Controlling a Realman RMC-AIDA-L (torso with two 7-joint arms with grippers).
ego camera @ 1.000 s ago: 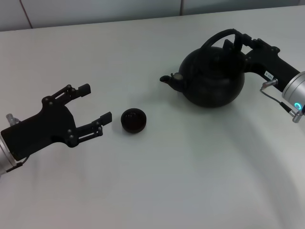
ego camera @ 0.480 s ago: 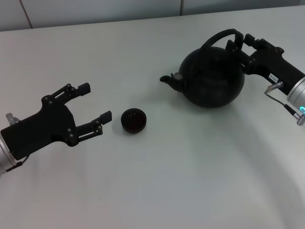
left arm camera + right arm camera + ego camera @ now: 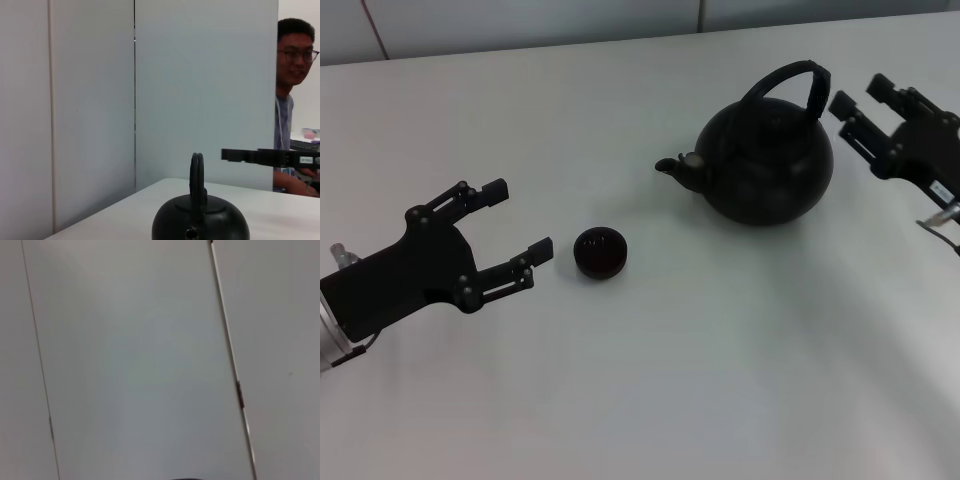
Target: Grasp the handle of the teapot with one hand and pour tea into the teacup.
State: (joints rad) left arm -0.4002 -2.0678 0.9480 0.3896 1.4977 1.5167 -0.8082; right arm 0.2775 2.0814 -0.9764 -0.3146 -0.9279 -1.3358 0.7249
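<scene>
Right end effector (image 3: 865,103) backed off teapot (image 3: 760,160) handle (image 3: 790,82), now fingers spread, empty. Teapot upright on bench (image 3: 720,350), teacup (image 3: 600,252) well left. Regrasping? Centre handle between fingers. Left end effector (image 3: 515,232) spread, idle beside cup.

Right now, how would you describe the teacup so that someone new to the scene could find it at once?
On the white table, look between the left pincer and the black teapot. The teacup is the small, round, dark cup standing alone, much lower than the teapot, with no handle or spout.
</scene>
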